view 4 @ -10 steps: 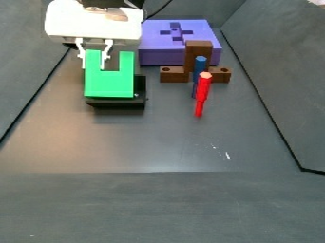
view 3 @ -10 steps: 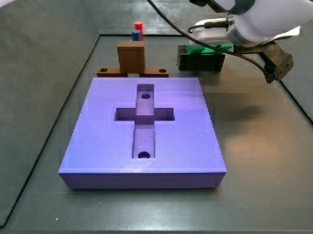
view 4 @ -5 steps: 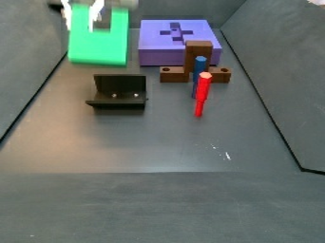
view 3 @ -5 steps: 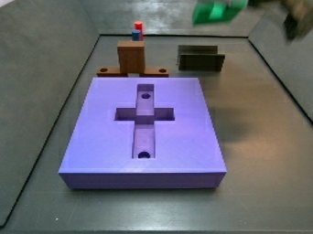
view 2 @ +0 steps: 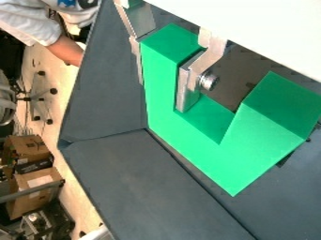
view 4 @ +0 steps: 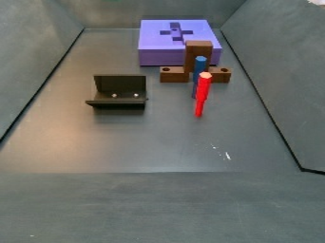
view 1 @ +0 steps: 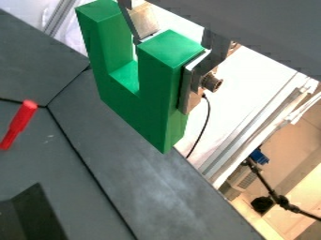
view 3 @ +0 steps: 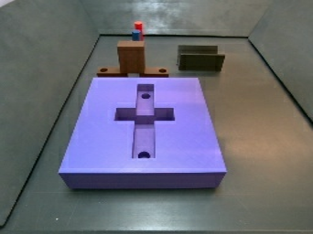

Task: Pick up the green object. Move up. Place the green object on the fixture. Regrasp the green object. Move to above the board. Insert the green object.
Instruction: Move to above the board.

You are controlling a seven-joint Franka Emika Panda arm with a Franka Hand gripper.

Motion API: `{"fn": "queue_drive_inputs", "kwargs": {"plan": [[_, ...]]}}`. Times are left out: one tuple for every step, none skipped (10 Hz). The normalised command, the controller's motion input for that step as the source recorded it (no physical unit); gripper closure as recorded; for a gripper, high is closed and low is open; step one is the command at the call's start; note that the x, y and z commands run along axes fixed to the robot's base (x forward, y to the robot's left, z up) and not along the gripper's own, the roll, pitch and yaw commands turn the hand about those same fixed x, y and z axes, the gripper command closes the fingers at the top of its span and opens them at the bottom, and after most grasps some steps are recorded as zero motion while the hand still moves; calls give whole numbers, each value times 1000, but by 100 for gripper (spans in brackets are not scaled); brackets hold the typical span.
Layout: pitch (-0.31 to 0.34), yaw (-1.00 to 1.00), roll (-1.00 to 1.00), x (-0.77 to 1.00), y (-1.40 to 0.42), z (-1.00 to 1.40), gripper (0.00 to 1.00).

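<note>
1. a side view looks down the length of the board (view 3: pixel 146 128) from its near short end; the wooden block (view 3: pixel 131 57) and the fixture (view 3: pixel 202 58) stand beyond it
2. a side view faces the opposite way from farther back: the board (view 4: pixel 178 41) lies far off, the fixture (view 4: pixel 118 92) and the red peg (view 4: pixel 200 93) nearer
3. both side views share the floor, board, fixture and block
4. both wrist views sit close to the gripper (view 1: pixel 164 49) (view 2: pixel 166 58), partly filled by the green object (view 1: pixel 138 75) (view 2: pixel 220 122)
</note>
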Motion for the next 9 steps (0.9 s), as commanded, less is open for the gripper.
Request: {"fn": "queue_drive_inputs", "kwargs": {"plan": [[96,63,10,53,-22,189,100],[111,-125,-1000,-1275,-1400,274,100],[90,-121,-1000,-1308,-1400,274,100],[71,-110,-1000,-1377,-1400,278,100],[65,-101,-1000,-1400,-1348,242,100],[73,-94,-1000,-1400,-1341,249,100],[78,-85,-1000,-1400,-1314,236,100],[81,-78,-1000,-795,-719,123,100],[86,-73,-1000,-417,-357,57,100]]}}
